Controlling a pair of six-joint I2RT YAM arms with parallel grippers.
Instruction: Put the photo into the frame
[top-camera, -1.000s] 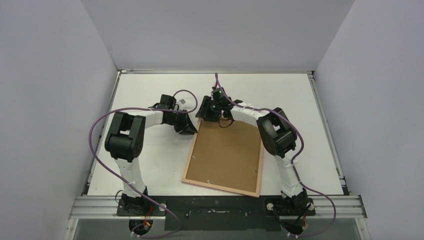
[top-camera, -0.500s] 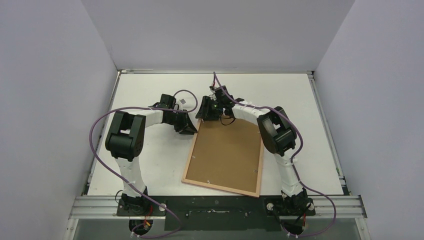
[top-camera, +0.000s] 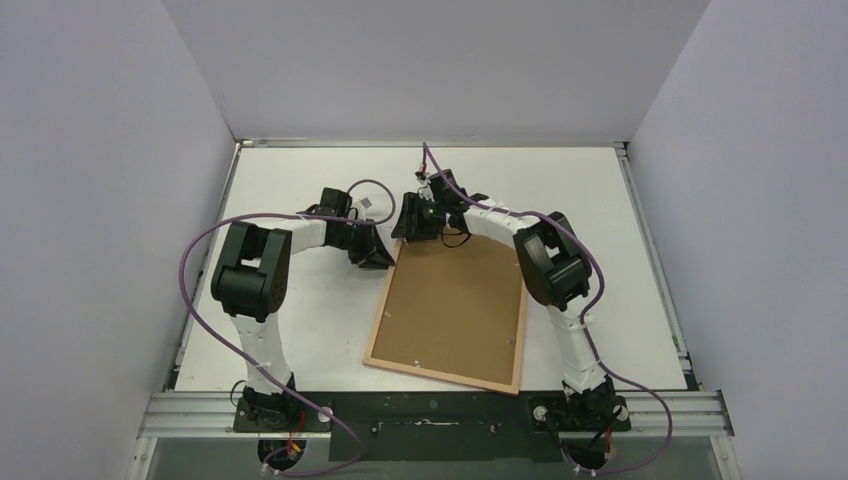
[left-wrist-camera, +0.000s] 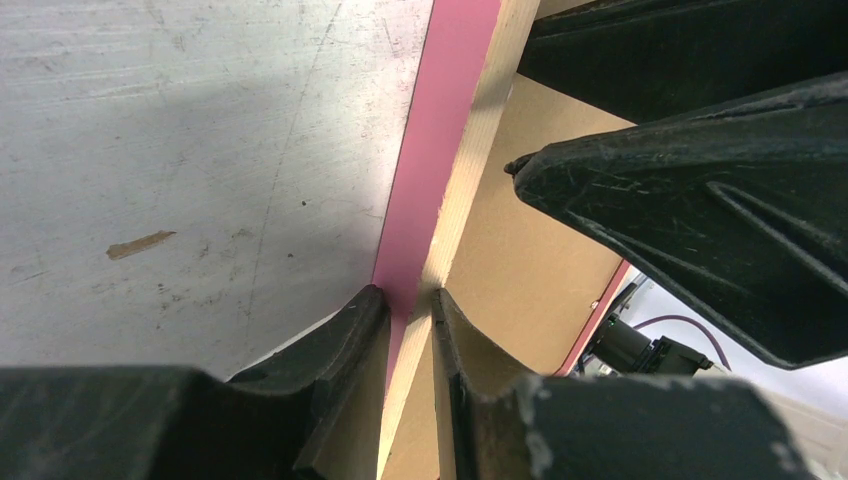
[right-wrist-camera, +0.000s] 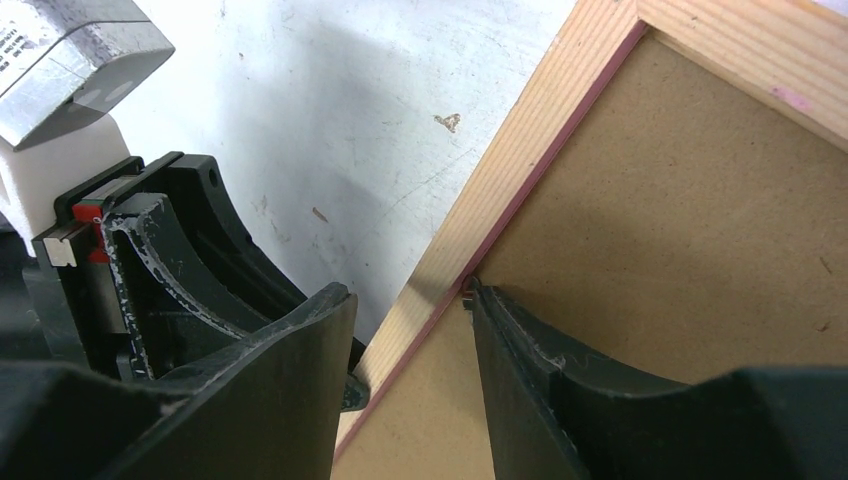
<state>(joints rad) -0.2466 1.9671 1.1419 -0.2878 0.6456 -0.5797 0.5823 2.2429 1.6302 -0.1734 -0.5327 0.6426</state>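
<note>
While scuffed, the white table (top-camera: 600, 200) bears the frame (top-camera: 442, 376), wooden back upward, at centre of the overhead view. Brown backing board (top-camera: 455, 310): seated within the frame. Left gripper (left-wrist-camera: 405, 300): pinching the frame's rail at its upper-left corner. Right gripper (right-wrist-camera: 408, 290): jaws astride the rail nearby; whether it grips, cannot tell.

Far-left corner of the frame (top-camera: 441, 374) crowded; table (top-camera: 300, 310) open elsewhere.
The left gripper (left-wrist-camera: 408, 300) pinches the frame's left rail. The right gripper (right-wrist-camera: 410, 295) straddles the same rail just beside it, jaws apart, one finger on the backing board (top-camera: 455, 310). No gap to pass between them. Bare table lies left, far and right of the frame. Side walls (top-camera: 100, 200) hem both flanks.
</note>
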